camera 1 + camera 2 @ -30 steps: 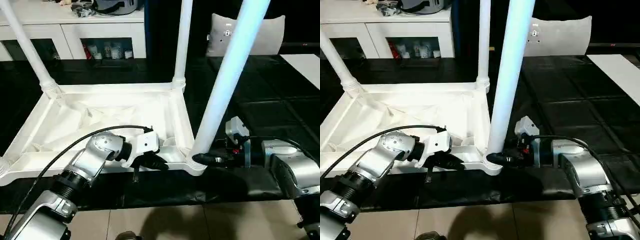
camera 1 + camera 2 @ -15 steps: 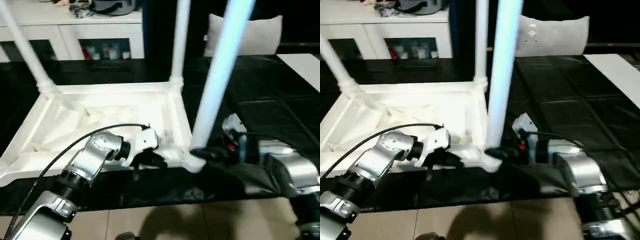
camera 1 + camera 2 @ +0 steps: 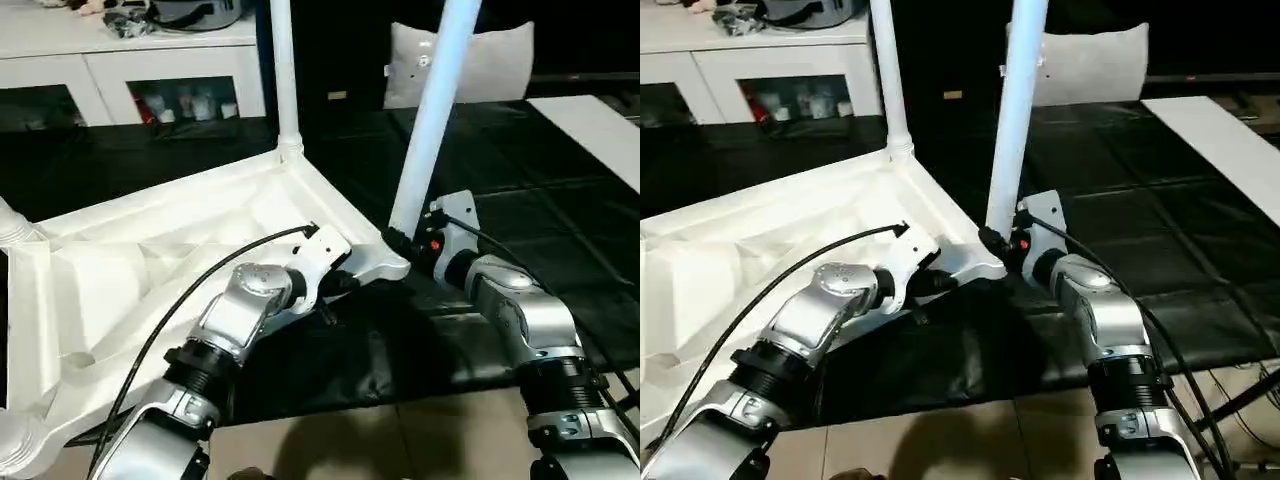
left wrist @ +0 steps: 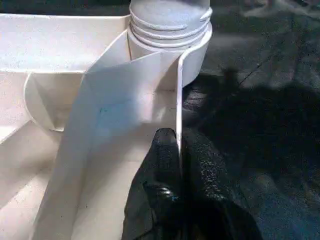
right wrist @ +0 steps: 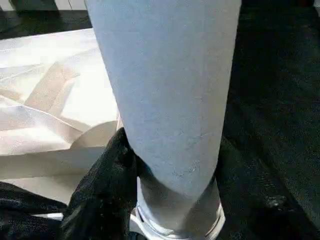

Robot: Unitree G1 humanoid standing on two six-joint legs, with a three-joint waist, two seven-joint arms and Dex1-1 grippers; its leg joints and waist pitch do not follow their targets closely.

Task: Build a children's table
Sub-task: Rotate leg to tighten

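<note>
**Table inverted on dark worktable, both claws at the near right corner**

The children's table lies upside down on the black-covered worktable, ribbed underside up, occupying the left half of the head view from about 9 o'clock toward centre. Legs stand upright in the corner sockets: the near leg rises at roughly 1 o'clock, the far leg at about 11 o'clock, and stubs of two more sit at the left edge.

Left claw: fingers pressed together, pinching the thin side wall of the tabletop just beside the near corner socket. The wrist view shows the black fingers on either side of the wall's edge, one inside the tray and one outside.

Right claw: closed around the base of the near leg where it enters the socket. In its wrist view a black finger lies against one side of the leg; the other side is dark, and contact there cannot be told for certain.

Background: white cabinet at 11 o'clock, grey cushion at 1 o'clock, pale tile floor at 6 o'clock.
</note>
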